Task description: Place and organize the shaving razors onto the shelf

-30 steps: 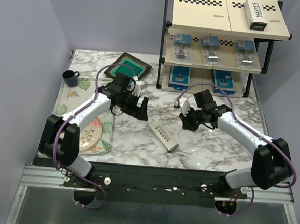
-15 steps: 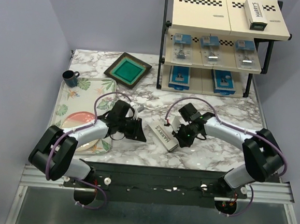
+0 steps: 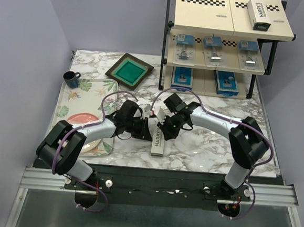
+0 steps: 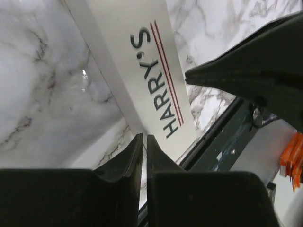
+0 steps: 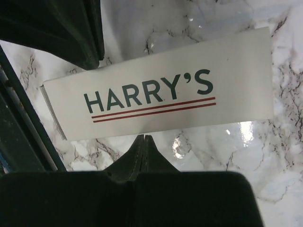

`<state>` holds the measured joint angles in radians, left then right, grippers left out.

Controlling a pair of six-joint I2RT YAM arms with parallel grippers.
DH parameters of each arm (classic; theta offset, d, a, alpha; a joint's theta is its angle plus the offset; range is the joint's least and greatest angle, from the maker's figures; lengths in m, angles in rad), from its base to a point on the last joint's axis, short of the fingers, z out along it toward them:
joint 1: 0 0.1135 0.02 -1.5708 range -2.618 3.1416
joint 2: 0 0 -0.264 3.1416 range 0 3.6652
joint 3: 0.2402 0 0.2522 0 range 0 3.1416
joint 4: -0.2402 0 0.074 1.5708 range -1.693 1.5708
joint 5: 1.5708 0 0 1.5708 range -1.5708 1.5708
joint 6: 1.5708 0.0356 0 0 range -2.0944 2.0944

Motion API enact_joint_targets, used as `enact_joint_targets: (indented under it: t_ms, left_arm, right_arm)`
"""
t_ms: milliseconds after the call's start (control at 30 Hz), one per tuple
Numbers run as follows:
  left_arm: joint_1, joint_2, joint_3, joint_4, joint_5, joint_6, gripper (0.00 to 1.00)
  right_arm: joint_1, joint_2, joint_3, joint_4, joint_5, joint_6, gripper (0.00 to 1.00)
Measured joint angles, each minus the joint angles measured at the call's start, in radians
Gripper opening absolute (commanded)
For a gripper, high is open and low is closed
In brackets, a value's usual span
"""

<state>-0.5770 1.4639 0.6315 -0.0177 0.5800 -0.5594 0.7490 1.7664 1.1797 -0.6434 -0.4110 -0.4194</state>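
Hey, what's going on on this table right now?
Both arms are down at a white HARRY'S box lying flat on the marble table. The left gripper and right gripper sit at opposite sides of it, jaws closed or nearly so, not clamping it. It looks like they are nudging it. On the shelf, another HARRY'S box is on top, three blister packs in the middle, two dark-blue boxes at the bottom.

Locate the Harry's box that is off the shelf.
Top view: the Harry's box lies on the table near its front edge, between the left gripper and right gripper.
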Motion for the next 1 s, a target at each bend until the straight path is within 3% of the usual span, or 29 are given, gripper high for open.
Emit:
enact_joint_targets:
  t_ms: [33,67,300,333,367,400,567,700,833,1000]
  left_arm:
    - [0.001,0.000,0.018,-0.016,-0.014,0.002,0.84]
    - [0.002,-0.002,0.043,-0.047,-0.048,0.019,0.99]
    - [0.010,-0.083,0.127,-0.244,-0.238,0.122,0.99]
    - [0.003,-0.114,0.134,-0.254,-0.257,0.129,0.99]
    - [-0.002,-0.129,0.136,-0.258,-0.262,0.129,0.99]
    - [-0.010,-0.142,0.140,-0.263,-0.272,0.124,0.99]
    - [-0.090,-0.119,0.146,-0.269,-0.303,0.079,0.99]
    - [-0.217,-0.073,0.149,-0.281,-0.315,0.045,0.99]
    - [-0.269,-0.020,0.175,-0.315,-0.351,0.011,0.99]
    - [-0.317,0.054,0.236,-0.344,-0.410,-0.014,0.97]
  right_arm:
    - [0.000,-0.001,0.002,0.000,0.000,0.000,0.01]
    - [0.000,-0.001,0.002,-0.001,0.000,0.000,0.01]
    - [-0.009,-0.065,-0.042,0.006,0.072,0.002,0.03]
    - [-0.006,-0.093,-0.065,0.012,0.113,0.006,0.11]
    - [-0.003,-0.110,-0.076,0.013,0.129,0.008,0.55]
    - [-0.003,-0.136,-0.094,0.021,0.164,0.015,0.66]
    - [-0.042,-0.206,-0.126,0.053,0.297,0.090,0.94]
    - [-0.175,-0.209,-0.106,0.061,0.325,0.184,0.95]
    - [-0.295,-0.211,-0.057,0.078,0.358,0.247,0.95]
    - [-0.305,-0.237,-0.055,0.098,0.362,0.280,0.95]
